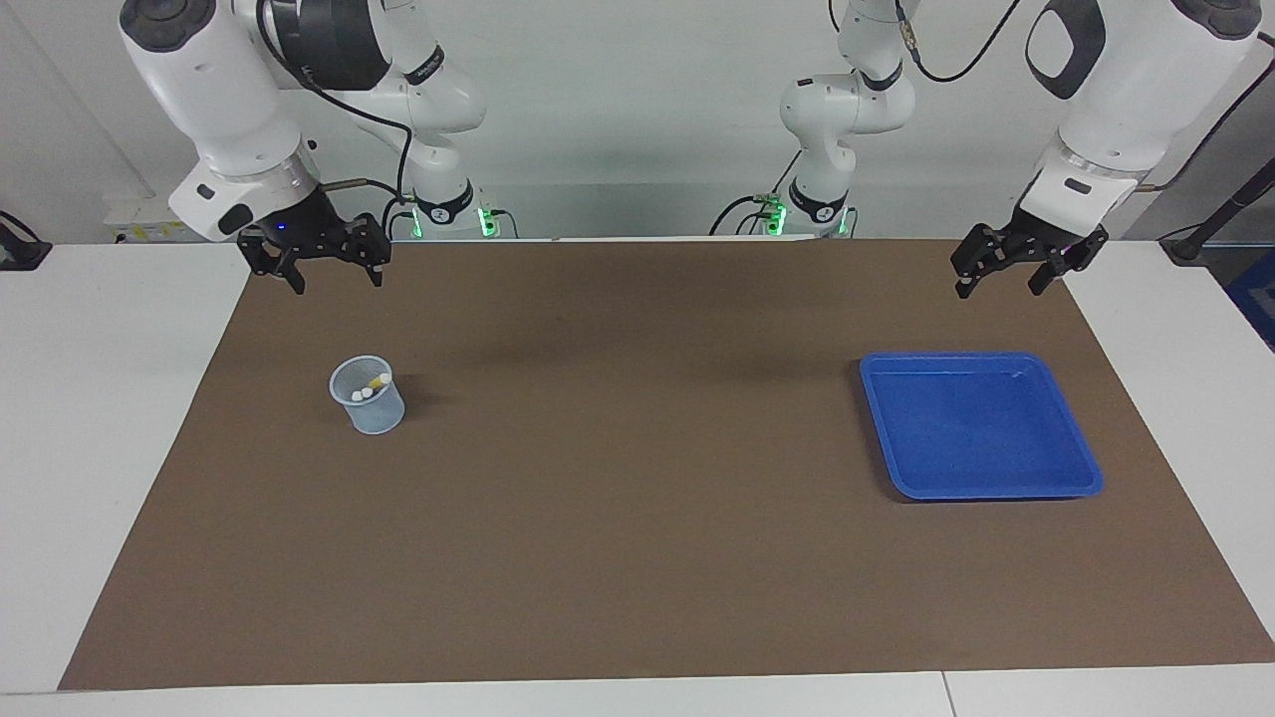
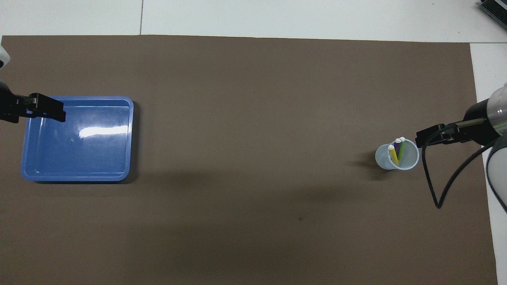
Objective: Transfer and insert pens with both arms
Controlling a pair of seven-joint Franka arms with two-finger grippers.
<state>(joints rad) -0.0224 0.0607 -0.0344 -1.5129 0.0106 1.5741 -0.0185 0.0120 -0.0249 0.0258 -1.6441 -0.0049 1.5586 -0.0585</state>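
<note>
Pens (image 2: 397,151) stand in the clear cup (image 1: 369,396) near your right arm's end, tray (image 1: 1081,476) bare, both grippers, right gripper (image 1: 317,267) and left gripper (image 1: 1016,267), raised with fingers apart, so you probably only need to park.
</note>
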